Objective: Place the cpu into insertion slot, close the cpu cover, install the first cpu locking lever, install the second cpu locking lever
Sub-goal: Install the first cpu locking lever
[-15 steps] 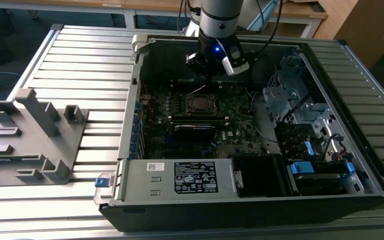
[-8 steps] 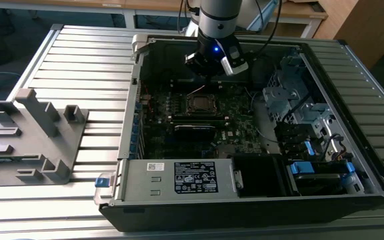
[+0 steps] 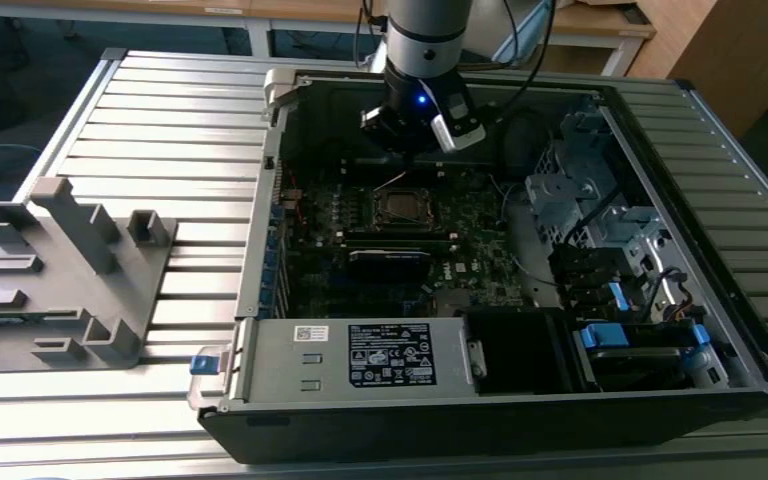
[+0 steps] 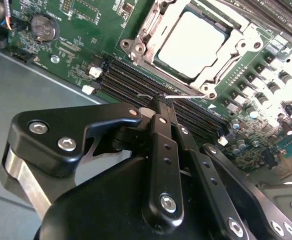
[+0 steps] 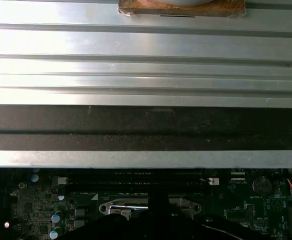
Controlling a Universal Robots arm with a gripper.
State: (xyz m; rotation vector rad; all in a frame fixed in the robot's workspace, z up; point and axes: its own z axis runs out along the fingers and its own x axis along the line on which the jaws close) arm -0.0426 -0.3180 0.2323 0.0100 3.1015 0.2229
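Lever installation was judged in hand: the grey square cpu (image 4: 193, 42) was seated under the shiny silver cpu cover (image 4: 225, 59). The black gripper (image 4: 158, 102) was held closed at the unlatched thin wire lever (image 4: 181, 96), twelve o'clock of the socket (image 3: 404, 207) in the exterior view.

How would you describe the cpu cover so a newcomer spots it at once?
In the open computer case, find the green motherboard. Near its middle lies the cpu cover, a shiny silver square frame around the dull grey cpu, bright against the dark memory slots beside it.

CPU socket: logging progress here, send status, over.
Gripper shut, tips at the thin wire lever. Cpu seated, cpu cover down over it. Memory slots run under the tips.
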